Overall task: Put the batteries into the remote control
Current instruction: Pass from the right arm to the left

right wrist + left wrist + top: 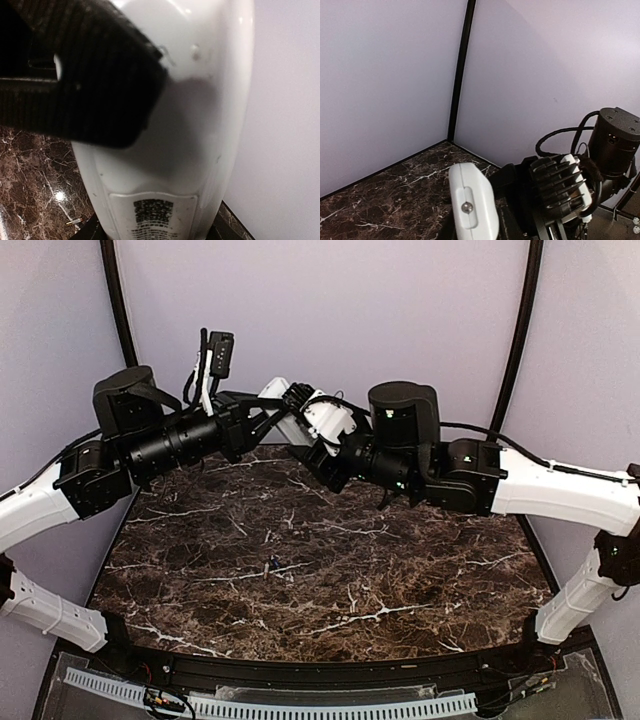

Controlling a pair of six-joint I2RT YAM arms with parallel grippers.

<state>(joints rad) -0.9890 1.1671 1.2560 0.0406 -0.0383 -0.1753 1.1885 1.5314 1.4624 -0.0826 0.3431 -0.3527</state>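
The white remote control is held in the air at the back centre, between both grippers. My left gripper is shut on one end of it. In the left wrist view the remote rises from the bottom, its flat side with a small round metal part facing the camera. My right gripper is shut on the other end. In the right wrist view the remote's back fills the frame, a printed label low on it, and a black ribbed finger of the left gripper crosses its top. No battery shows clearly.
The dark marble table lies below. A tiny slim object lies on it near the middle; one like it shows in the right wrist view. Lilac walls with black corner posts close the back.
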